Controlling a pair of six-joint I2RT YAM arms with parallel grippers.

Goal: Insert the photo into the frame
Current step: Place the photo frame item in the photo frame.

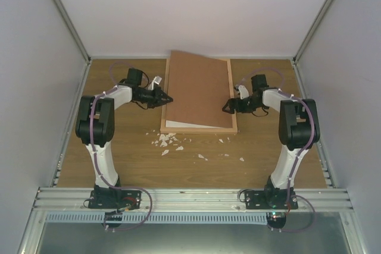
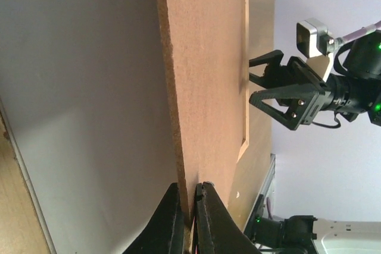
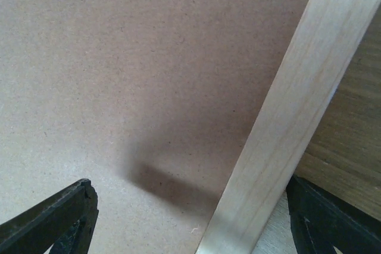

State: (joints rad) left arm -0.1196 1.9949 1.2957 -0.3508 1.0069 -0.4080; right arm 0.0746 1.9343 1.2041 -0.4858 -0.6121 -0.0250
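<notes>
1. You are seeing the photo (image 1: 178, 124) as a white strip along the near edge of the frame (image 1: 196, 130) in the top view, and as a broad pale sheet under the raised board in the left wrist view. It is lying inside the rails and under the brown backing board (image 1: 196, 87), and its printed picture is not showing.
2. The frame is lying flat in the middle of the table (image 1: 119, 159). Its light wood rails are showing along the near and right sides.
3. The backing board is sitting tilted over the frame, with its left edge raised and its right edge down against the right rail.
4. Your left gripper (image 1: 168, 98) is clamped on the board's raised left edge. In the left wrist view the fingers (image 2: 205, 218) are pinching the thin edge between them.
5. Your right gripper (image 1: 228, 106) is standing with its jaws wide apart at the frame's right rail. In the right wrist view one of the fingers (image 3: 59, 218) is over the board and the other is beyond the rail, over the table. You cannot tell whether either is touching.
6. Small white scraps (image 1: 166, 141) are lying scattered on the table just near of the frame.
</notes>
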